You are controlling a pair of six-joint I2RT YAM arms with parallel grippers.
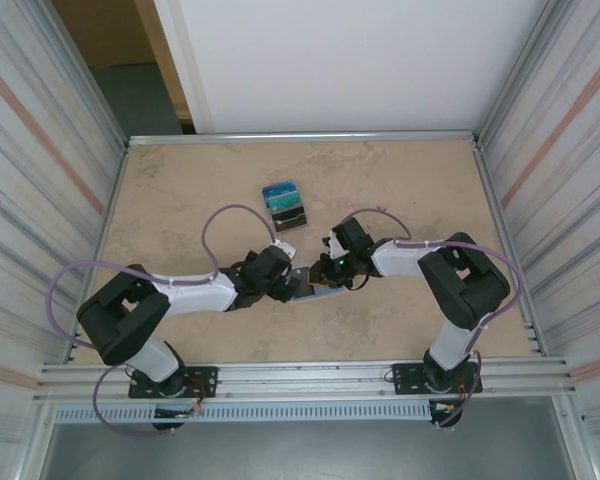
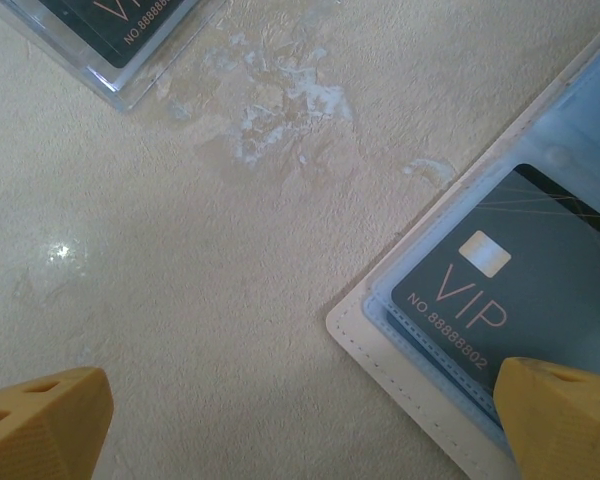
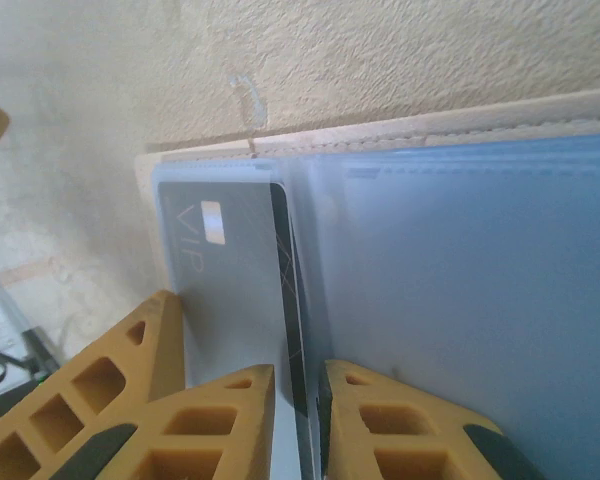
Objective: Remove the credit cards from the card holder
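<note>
With right gripper [image 3: 300, 372] nearly closed, pinches the edge of the dark grey card [image 3: 230, 270] lying in the open card holder [image 3: 480, 300]. Spreads left gripper [image 2: 300, 380] wide, one fingertip [image 2: 560, 410] over the holder's corner. Finds the other credit cards [image 1: 285, 205] stacked on the table [image 1: 180, 200], apart from the holder.

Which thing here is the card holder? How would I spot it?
On the beige table, look where the left pincer and right pincer meet: the card holder lies there. Unlike the card stack farther back, it has a pale stitched rim and clear pockets, one holding a dark VIP card.
</note>
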